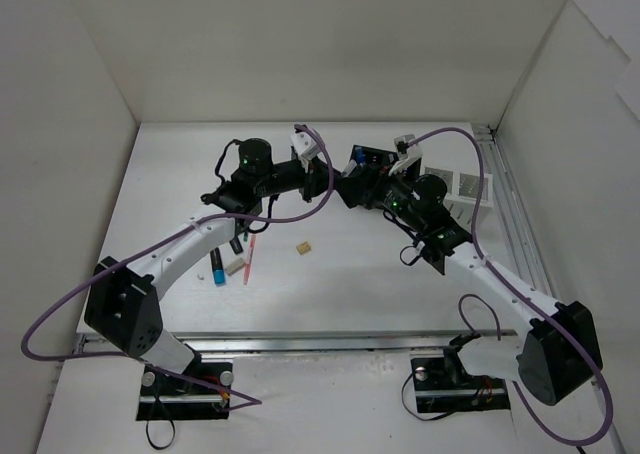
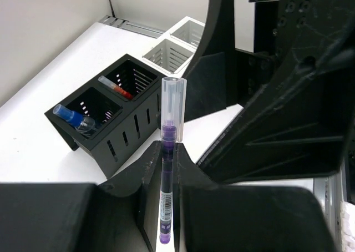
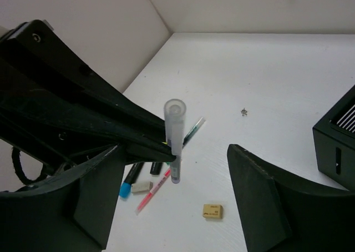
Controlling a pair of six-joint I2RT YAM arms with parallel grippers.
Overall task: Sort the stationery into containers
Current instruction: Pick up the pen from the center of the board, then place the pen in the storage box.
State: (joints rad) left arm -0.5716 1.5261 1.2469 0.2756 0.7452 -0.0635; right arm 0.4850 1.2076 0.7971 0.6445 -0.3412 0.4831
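Purple pen with a clear cap: upright, off the counter, just beside the black organizer. The left pincer is clamped on its barrel. The right pincer is spread wide with 1 jaw on either side of the pen, neither touching it. Reads as a hand-over setup, or the arms are just crowding each other.

Done: 2 items sit in the black organizer, a blue-capped bottle in 1 compartment and a red pen in the next. The white organizer, touching or just behind the black one, shows nothing in the 2 compartments in view.

Left, all lying well apart from the black organizer:
- pink pen
- blue-capped highlighter
- white eraser
- beige eraser
- a clear-barrel pen, partly hidden behind the left arm

Judgement: early, with 2 in, 1 in the air and at least 5 to go.
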